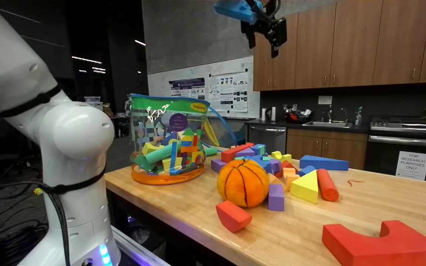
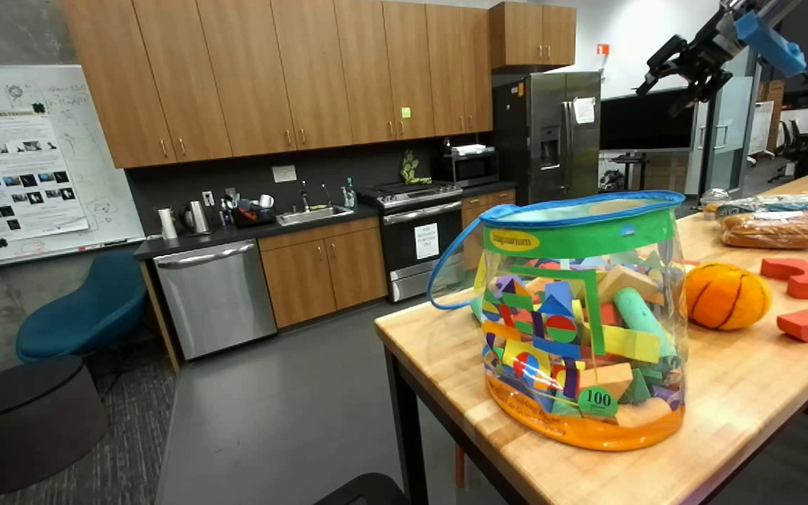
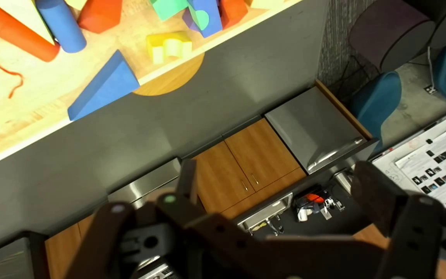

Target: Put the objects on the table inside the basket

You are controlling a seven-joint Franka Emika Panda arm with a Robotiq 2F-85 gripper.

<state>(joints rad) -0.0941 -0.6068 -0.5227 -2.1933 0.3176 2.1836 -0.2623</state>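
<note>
Orange ball (image 1: 242,183) and loose blocks (image 1: 304,187) lie on the tabletop (image 1: 194,207) near the part-filled basket (image 1: 178,104). Our fingers (image 3: 378,190) hang high, spread wide and empty; we judge this the lead-up to a pick, calling next for alignment over one block.

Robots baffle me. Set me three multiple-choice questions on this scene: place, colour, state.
1. What is the orange basketball-like ball on?
A) floor
B) light-wood table
C) stove

2. What colour is the base of the transparent round basket?
A) orange
B) black
C) purple

3. The black two-fingered claw is:
A) shut on a block
B) shut, empty
C) open

1 B: both exterior views show this.
2 A: orange shows in both exterior views.
3 C: the wrist view shows its fingers apart.
</note>
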